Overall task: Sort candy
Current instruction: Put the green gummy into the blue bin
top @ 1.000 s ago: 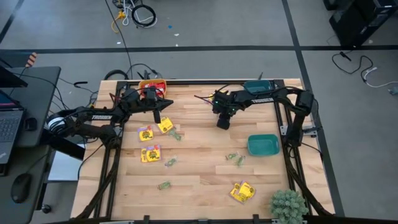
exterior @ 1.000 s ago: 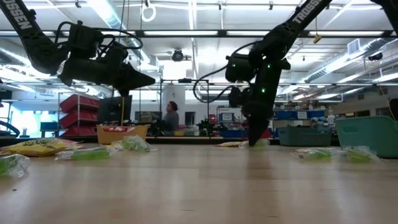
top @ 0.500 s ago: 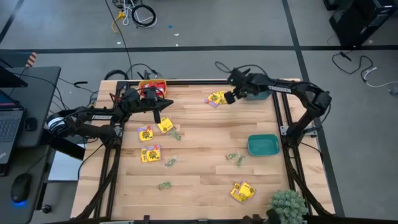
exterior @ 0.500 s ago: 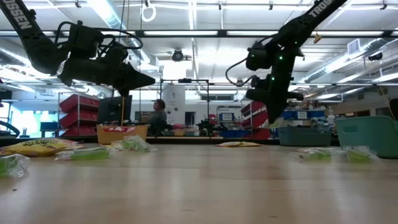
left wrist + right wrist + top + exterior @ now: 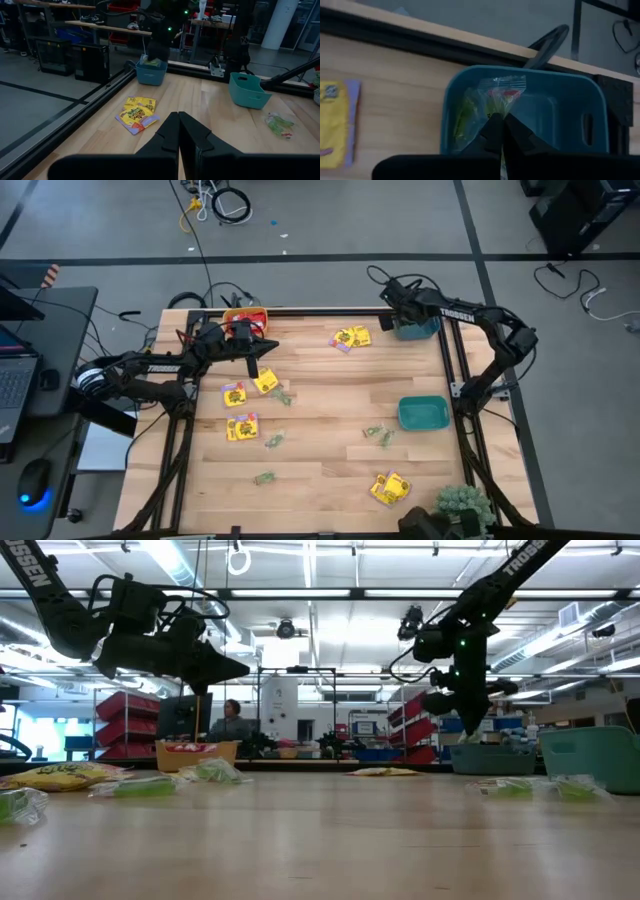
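Small candy packets lie flat on the wooden table: yellow ones [image 5: 236, 394] [image 5: 350, 338] [image 5: 390, 487] and pale green ones [image 5: 378, 434] [image 5: 264, 477]. My right gripper [image 5: 400, 313] hangs, fingers down, over the teal bin [image 5: 420, 330] at the far right corner, shut [image 5: 500, 119] on a pale green packet [image 5: 492, 97]. My left gripper [image 5: 255, 368] hovers shut [image 5: 178, 120] in the air above a yellow packet [image 5: 265, 382] near the far left, with nothing in it. My right gripper pinches the pale green packet between its two fingers from above, pointing down. A pale strip of wrapper [image 5: 501, 159] shows between the fingers. The packet extends past the fingertips over the inside of the teal bin, clear of the table; whether it touches the bin I cannot tell.
An orange bin [image 5: 245, 317] holding red packets stands at the far left edge. A teal bowl [image 5: 423, 413] sits by the right edge, and a green plant [image 5: 463, 508] at the near right corner. Dark rails frame the table. Bare wood lies in the middle.
My right gripper has risen from the middle of the table and swung toward the far right corner, ending over the teal bin. As the arm left, the yellow packets near the far edge came into sight.
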Motion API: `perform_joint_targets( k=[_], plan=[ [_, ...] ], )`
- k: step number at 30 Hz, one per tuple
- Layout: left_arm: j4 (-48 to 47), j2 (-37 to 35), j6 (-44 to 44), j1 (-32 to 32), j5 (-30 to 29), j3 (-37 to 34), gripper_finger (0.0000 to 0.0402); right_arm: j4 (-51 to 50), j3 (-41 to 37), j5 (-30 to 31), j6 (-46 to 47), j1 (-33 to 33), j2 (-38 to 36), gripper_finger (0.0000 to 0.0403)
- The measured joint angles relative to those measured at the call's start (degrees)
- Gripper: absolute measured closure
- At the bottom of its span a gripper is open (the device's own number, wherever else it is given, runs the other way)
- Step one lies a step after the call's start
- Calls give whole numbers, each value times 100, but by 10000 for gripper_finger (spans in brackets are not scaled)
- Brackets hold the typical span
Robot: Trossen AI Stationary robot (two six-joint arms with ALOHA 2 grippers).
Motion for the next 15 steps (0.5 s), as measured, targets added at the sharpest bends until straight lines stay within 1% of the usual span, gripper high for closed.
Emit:
perform_joint_targets(
  k=[2,4,6,10,15],
  plan=[
    [0,0,0,1,0,0,396,1,0,-38,95,-50,-1,402],
    [0,0,2,0,0,0,396,11,0,-214,143,-75,23,401],
    [0,0,2,0,0,0,396,28,2,-378,157,-79,119,401],
    [0,0,4,1,-2,0,396,85,2,-512,182,0,377,402],
    [1,0,6,1,-2,0,396,514,0,-842,301,178,466,402]
  ],
)
